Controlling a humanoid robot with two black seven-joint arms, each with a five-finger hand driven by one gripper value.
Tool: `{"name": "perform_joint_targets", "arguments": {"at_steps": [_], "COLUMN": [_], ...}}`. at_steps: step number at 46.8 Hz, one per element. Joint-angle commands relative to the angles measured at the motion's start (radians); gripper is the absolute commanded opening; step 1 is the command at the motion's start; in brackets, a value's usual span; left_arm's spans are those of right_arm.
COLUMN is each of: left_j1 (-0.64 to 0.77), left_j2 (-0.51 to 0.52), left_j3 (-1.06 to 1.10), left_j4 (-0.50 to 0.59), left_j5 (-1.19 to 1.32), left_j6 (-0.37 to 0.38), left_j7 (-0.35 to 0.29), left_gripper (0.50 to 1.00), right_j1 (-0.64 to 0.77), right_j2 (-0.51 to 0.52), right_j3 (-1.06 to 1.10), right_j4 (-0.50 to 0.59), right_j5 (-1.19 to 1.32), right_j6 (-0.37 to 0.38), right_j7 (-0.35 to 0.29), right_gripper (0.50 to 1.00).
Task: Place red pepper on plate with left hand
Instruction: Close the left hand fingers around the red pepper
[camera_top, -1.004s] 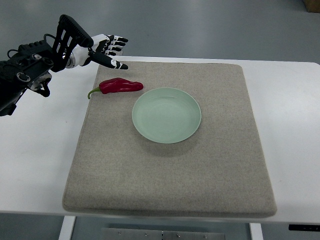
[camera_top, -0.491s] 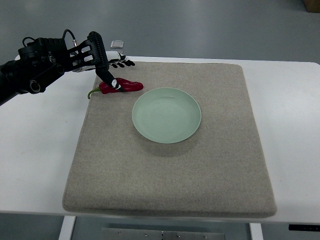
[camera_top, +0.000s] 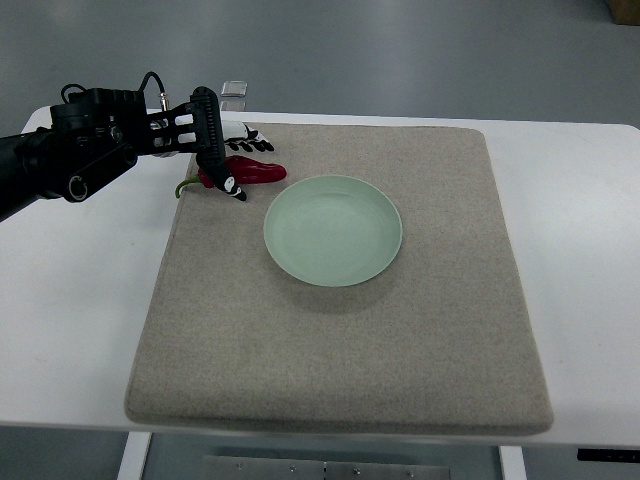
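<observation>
Tabletop (camera_top: 590, 300): white, smooth, flat, with a rounded far-left corner; it carries everything below and its far edge lies just behind the hand.

Mat (camera_top: 340, 350): grey-beige, felt-like fabric with a fine woven grain, roughly square with rounded corners and a thin raised edge. The hand works over its far-left corner; most of the mat lies to the right of and nearer than the hand.

Left arm (camera_top: 60, 165): black, hard-shelled, with exposed cable loops, entering from the picture's left edge.

Plate (camera_top: 333, 230): pale green, glossy, round and shallow with a low rim, resting on the mat just to the right of the hand and slightly nearer the camera. Nothing lies in it.

Left hand (camera_top: 222, 160): black frame with white and black finger segments. Its fingers are open around the pepper's stem end, one dark digit crossing the near side of the fruit and the white-tipped digits showing on the far side. The pepper is not yet gripped.

Red pepper (camera_top: 258, 171): deep red, smooth and shiny, elongated and tapering, lying on the mat under the hand, clear of the plate's rim. Its green curved stem (camera_top: 186, 186) projects to the left of the hand.

No legible writing or labels visible.
</observation>
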Motion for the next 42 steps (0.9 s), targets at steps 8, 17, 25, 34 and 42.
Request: {"name": "perform_joint_targets", "arguments": {"at_steps": [8, 17, 25, 34, 42], "left_j1": [0.000, 0.000, 0.002, 0.002, 0.002], "left_j2": [-0.006, -0.006, -0.006, -0.009, -0.011], "left_j3": [0.022, 0.022, 0.023, 0.034, 0.035], "left_j4": [-0.001, -0.001, -0.003, -0.001, -0.001], "left_j5": [0.065, 0.064, 0.068, 0.088, 0.096], "left_j6": [0.063, 0.063, 0.063, 0.063, 0.063], "left_j7": [-0.001, -0.008, -0.008, -0.006, -0.006], "left_gripper": [0.926, 0.954, 0.941, 0.864, 0.821], "right_j1": [0.000, 0.000, 0.000, 0.000, 0.000], "right_j2": [0.000, 0.000, 0.000, 0.000, 0.000], "right_j3": [0.000, 0.000, 0.000, 0.000, 0.000], "right_j4": [0.000, 0.000, 0.000, 0.000, 0.000], "right_j5": [0.000, 0.000, 0.001, 0.001, 0.000], "right_j6": [0.000, 0.000, 0.000, 0.000, 0.000], "right_j7": [0.000, 0.000, 0.000, 0.000, 0.000], "right_gripper": [0.932, 0.932, 0.932, 0.932, 0.932]}}
